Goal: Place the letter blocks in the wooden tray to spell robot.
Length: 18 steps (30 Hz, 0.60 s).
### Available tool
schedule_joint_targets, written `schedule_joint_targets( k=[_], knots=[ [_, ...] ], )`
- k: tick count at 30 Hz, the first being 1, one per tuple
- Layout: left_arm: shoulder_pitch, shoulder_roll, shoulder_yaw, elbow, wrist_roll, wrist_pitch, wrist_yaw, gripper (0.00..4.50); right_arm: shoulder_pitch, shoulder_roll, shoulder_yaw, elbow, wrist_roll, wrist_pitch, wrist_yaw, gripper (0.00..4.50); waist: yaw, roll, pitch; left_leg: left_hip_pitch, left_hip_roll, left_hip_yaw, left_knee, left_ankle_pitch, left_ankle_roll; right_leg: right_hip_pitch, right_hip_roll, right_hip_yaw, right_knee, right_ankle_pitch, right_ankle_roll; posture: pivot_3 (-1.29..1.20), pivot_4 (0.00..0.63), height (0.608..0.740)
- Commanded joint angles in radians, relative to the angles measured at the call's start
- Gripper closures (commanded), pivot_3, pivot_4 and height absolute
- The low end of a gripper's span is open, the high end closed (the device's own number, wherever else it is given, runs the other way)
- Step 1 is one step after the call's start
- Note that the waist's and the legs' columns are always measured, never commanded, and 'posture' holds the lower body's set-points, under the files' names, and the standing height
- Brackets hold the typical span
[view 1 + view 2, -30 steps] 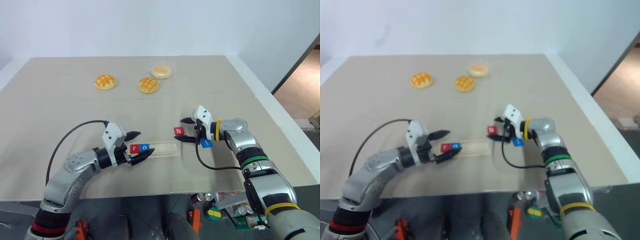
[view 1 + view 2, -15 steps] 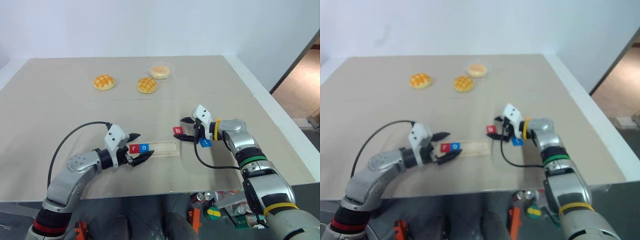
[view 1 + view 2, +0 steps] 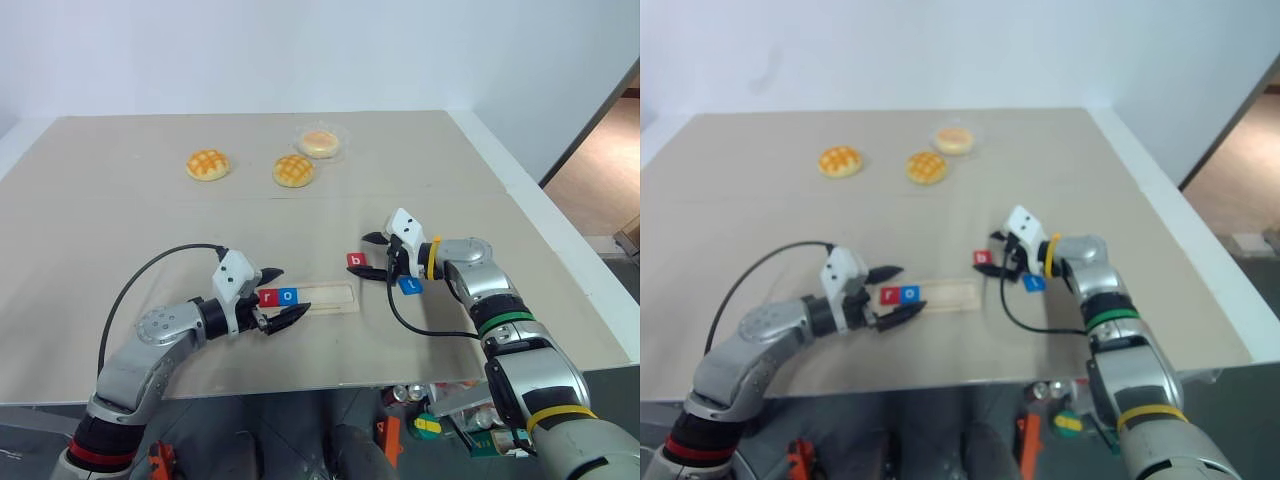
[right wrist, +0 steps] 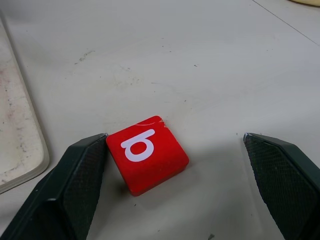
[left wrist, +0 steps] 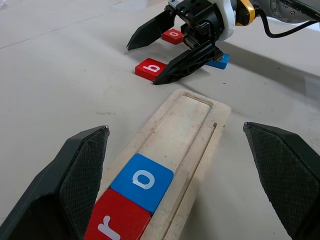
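Red b tile between my spread right fingers.
My right gripper (image 3: 372, 255) stands open around the red square b block (image 4: 148, 160), one finger (image 4: 75, 185) touching its corner. My left gripper (image 3: 281, 295) (also open) straddles the long pale wooden tray (image 3: 325, 297), where the red r block (image 3: 267, 297) and blue o block (image 3: 288, 295) sit at its left end.

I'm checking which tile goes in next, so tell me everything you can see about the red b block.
The red b block is a small, flat, square tile with rounded edges and a white lowercase b on its top face. It looks like smooth painted wood or plastic. It lies flat on the table, just past the empty end of the wooden tray, not in it. The right gripper stands open around it, one finger at the block's corner.
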Motion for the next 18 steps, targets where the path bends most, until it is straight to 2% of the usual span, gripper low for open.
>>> schedule_joint_targets(
  k=[1,18],
  knots=[
    [-0.014,0.000,-0.003,-0.015,-0.002,-0.015,-0.004,0.03,-0.010,-0.009,-0.008,0.008,-0.018,-0.004,-0.016,0.26,0.000,0.000,0.000,0.000,0.000,0.000,0.000,0.000,0.000,0.000,0.000,0.000,0.000,0.000,0.000,0.00,0.150,0.740],
    [-0.008,0.010,-0.011,-0.014,0.003,-0.023,-0.021,0.03,0.009,-0.040,0.034,-0.103,-0.002,-0.009,0.200,0.26,0.000,0.000,0.000,-0.001,0.000,0.000,-0.002,0.000,0.000,-0.001,0.000,0.000,-0.001,-0.001,0.000,0.00,0.150,0.740]
  ],
)
